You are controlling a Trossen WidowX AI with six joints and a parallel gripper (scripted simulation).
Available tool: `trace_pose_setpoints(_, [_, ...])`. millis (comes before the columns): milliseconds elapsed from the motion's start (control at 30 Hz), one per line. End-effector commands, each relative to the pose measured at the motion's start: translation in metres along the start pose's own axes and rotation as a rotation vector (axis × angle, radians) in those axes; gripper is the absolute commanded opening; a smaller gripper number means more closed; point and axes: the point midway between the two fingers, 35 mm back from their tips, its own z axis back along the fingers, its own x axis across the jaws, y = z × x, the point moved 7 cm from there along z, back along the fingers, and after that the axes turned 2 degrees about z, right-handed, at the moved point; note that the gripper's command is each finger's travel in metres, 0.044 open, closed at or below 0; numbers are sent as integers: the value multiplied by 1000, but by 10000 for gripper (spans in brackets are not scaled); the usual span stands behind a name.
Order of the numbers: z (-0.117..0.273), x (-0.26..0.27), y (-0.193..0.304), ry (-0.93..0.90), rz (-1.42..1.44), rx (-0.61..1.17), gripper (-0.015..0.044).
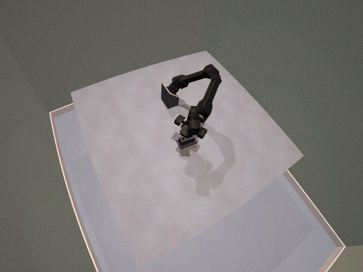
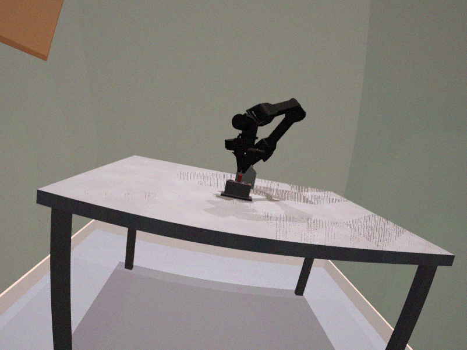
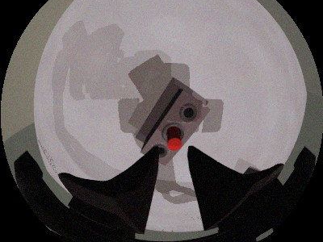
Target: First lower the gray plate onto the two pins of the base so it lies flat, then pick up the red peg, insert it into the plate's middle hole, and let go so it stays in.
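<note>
- In the top view the arm's wrist covers most of the base [image 1: 185, 142], so the plate and peg cannot be made out there; only a dark block edge shows just below the wrist, near the frame's centre.
- In the exterior view the red peg [image 2: 240, 177] is a small red sliver above the base [image 2: 236, 189], and whether it is fully seated is too small to tell.
- The wrist view is clearest: the gray plate [image 3: 174, 112] lies on the base at frame centre, and the red peg [image 3: 174, 142] shows end-on as a red dot in the plate's middle hole.
- A second dark hole [image 3: 189, 112] sits just up and right of the peg; a hole at the plate's lower end is partly hidden behind a fingertip.
- The gripper [image 3: 174, 158] has its fingers parted, with a bare gap between them and nothing gripped; the peg stands beyond the tips, apart from them.
- Blocky shadows spread over the tabletop [image 3: 242, 43] to the upper left of the plate, blurring its outline.
- An orange panel [image 2: 27, 11] is cut off at the exterior view's upper left corner.
</note>
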Motion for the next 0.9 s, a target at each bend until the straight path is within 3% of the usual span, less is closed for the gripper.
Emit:
trace_pose_setpoints(0, [0,0,0,1,0,0,150])
trace_pose_setpoints(867, [11,-5,2,-2,-14,9,150])
